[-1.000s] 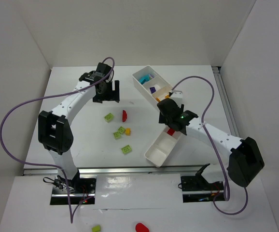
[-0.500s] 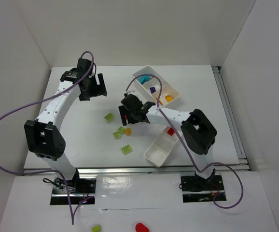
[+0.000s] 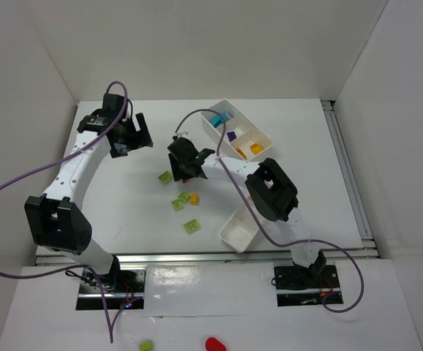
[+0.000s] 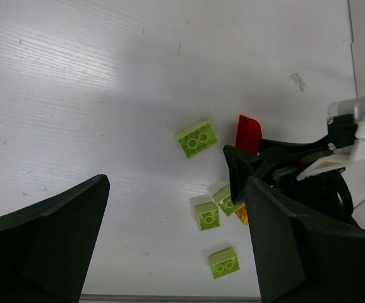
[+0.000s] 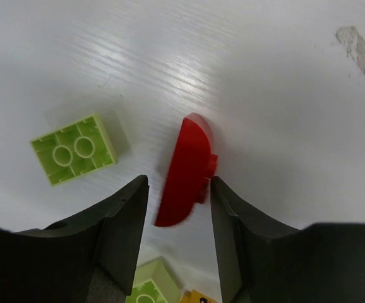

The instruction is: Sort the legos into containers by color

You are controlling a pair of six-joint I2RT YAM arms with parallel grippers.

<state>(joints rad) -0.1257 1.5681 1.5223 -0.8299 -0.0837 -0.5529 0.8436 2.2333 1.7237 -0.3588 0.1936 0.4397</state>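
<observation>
A red lego [image 5: 185, 170] lies on its side on the white table, between the fingers of my right gripper [image 5: 179, 189]. The jaws are open, with a narrow gap on the left side of the brick. In the top view the right gripper [image 3: 184, 170] covers it. Lime legos [image 3: 165, 176] [image 3: 178, 204] [image 3: 192, 226] and an orange one [image 3: 194, 199] lie just in front. My left gripper [image 3: 135, 139] hovers wide open and empty at the far left; its view shows the red lego [image 4: 248, 134] and a lime one [image 4: 197, 139].
One white container [image 3: 266, 139] at the back right holds teal [image 3: 219, 117], purple [image 3: 231, 136] and orange [image 3: 254, 149] pieces. The second container [image 3: 237, 232] lies diagonally near the front, partly under the right arm. White walls ring the table.
My right arm has swung left from the near container across the table to the red lego, and its jaws have narrowed around it. The left arm has drawn back to the left.
</observation>
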